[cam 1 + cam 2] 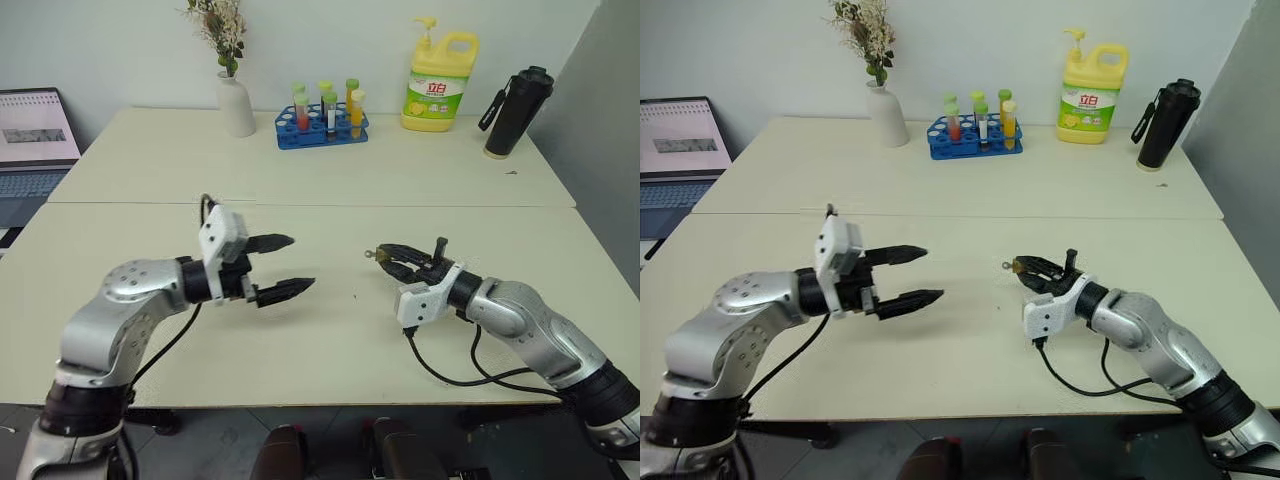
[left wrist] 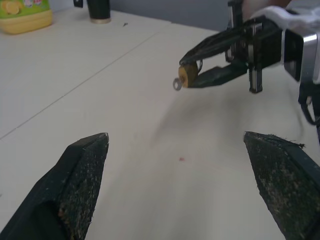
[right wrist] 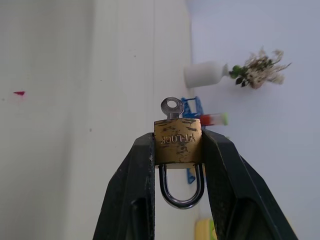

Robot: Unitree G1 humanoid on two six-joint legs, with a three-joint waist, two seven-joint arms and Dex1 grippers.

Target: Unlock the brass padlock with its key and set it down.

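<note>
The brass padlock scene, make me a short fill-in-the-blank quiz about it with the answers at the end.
1. The brass padlock is pinched between the fingers of the ____ claw.
2. The key sits in the padlock's body, on the end opposite its ____.
3. The left claw holds nothing, and its fingers are ____.
4. The white vase at the back of the table holds ____.

Answers: right; shackle; open; flowers
</note>
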